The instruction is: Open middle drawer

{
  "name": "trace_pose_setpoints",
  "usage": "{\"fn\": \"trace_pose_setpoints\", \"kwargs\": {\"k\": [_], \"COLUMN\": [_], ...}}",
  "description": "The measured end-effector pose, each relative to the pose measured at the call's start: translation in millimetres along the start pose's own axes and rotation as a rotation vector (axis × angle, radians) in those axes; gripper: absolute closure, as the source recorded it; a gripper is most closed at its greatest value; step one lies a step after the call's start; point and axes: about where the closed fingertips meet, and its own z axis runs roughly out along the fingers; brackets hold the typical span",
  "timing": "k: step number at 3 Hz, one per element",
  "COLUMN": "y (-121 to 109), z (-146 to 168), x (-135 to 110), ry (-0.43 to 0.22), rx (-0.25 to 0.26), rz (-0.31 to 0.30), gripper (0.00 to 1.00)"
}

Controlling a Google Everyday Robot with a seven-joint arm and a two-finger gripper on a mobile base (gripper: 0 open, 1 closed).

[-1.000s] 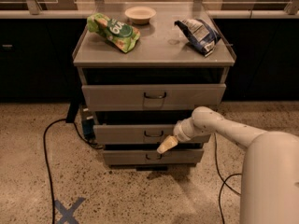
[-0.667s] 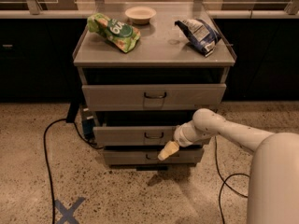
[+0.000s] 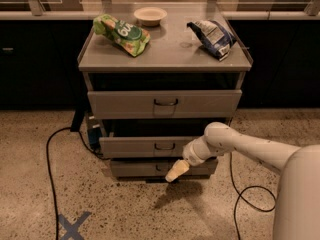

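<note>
The middle drawer (image 3: 130, 147) is a shallow grey front with a small dark wire handle (image 3: 164, 146), in a grey cabinet (image 3: 170, 54). It stands pulled out a little, with a dark gap above it. My gripper (image 3: 176, 171) hangs on the white arm (image 3: 235, 144) coming from the right. It is below and slightly right of the middle drawer's handle, in front of the bottom drawer (image 3: 135, 169), and holds nothing that I can see. The taller top drawer (image 3: 125, 104) also stands slightly out.
On the cabinet top lie a green snack bag (image 3: 120, 34), a white bowl (image 3: 150, 15) and a blue chip bag (image 3: 212, 36). Black cables run on the speckled floor at left (image 3: 48, 159) and right (image 3: 240, 199). A blue tape X (image 3: 72, 224) marks the floor.
My gripper has moved back, away from the cabinet, at about the same height. The middle drawer's front sits a little further out.
</note>
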Motion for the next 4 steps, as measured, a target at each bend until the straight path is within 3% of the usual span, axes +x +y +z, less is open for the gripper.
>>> {"fn": "trace_pose_setpoints", "kwargs": {"k": [2, 3, 4], "y": [-8.1, -6.1, 20.6], "z": [14.7, 38.4, 36.4], "x": [9.2, 34.5, 63.8], "ry": [0.025, 0.088, 0.138], "rx": [-0.017, -0.086, -0.184], "rz": [0.019, 0.036, 0.029], "gripper": [0.00, 0.00, 0.00]}}
